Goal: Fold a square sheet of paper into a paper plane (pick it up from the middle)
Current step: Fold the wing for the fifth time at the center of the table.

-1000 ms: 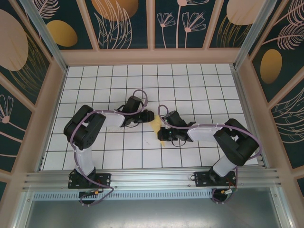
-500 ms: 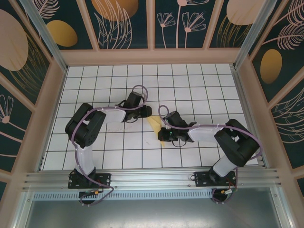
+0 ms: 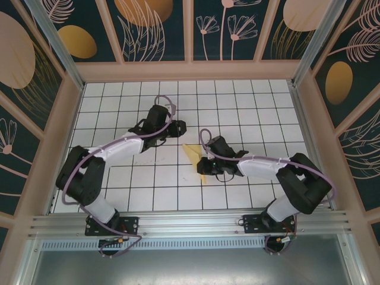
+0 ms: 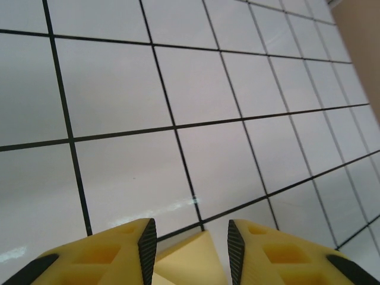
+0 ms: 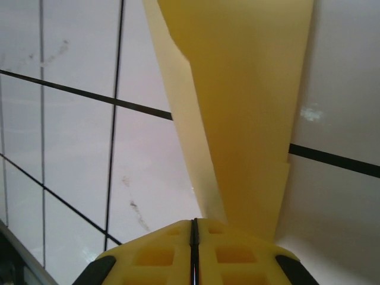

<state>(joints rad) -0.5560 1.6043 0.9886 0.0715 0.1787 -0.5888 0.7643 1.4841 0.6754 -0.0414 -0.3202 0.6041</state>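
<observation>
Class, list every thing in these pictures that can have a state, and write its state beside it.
Yellow paper: folded into a narrow, layered shape with sharp creases.
Left pincer: open, holding nothing.
Right pincer: shut, its tips partway along the yellow paper; whether it pinches the sheet cannot be told.

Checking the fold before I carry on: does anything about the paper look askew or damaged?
Slightly askew: at the shut right tool, the folded yellow paper has layers that don't line up. A lower layer sticks out along its left edge in the right wrist view. No tears visible.
</observation>
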